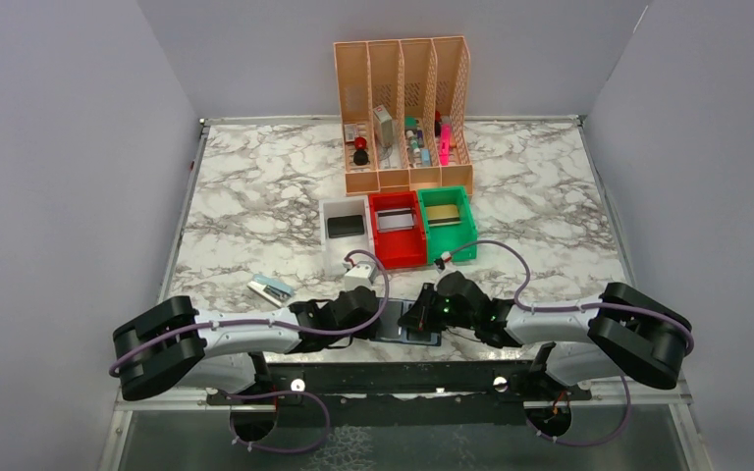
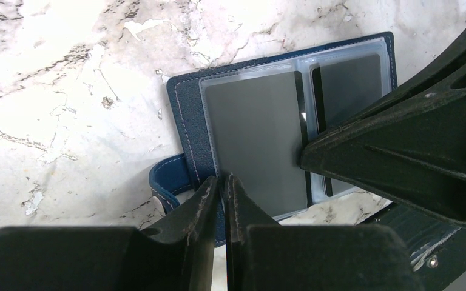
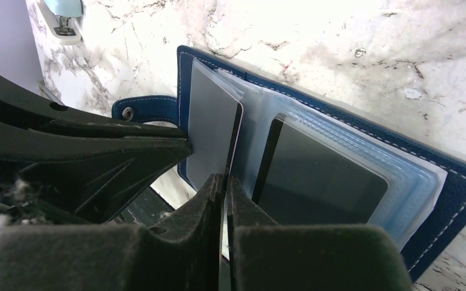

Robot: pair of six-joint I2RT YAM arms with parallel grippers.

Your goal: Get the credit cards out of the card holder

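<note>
The card holder (image 2: 188,121) lies open on the marble near the table's front edge, navy blue with clear pockets. My left gripper (image 2: 224,180) is shut on its near navy edge beside the strap. A grey credit card (image 3: 212,130) stands tilted up out of a pocket, and my right gripper (image 3: 225,177) is shut on its lower edge. A darker card (image 3: 321,176) sits in the neighbouring pocket. From above, the left gripper (image 1: 385,316) and the right gripper (image 1: 416,319) meet over the holder (image 1: 410,336), hiding most of it.
Just behind the holder stand a white bin (image 1: 339,253) with a black card, a red bin (image 1: 400,250) with a silver card and a green bin (image 1: 452,240) with a gold card. An orange file rack (image 1: 404,113) stands further back. A stapler (image 1: 271,287) lies left.
</note>
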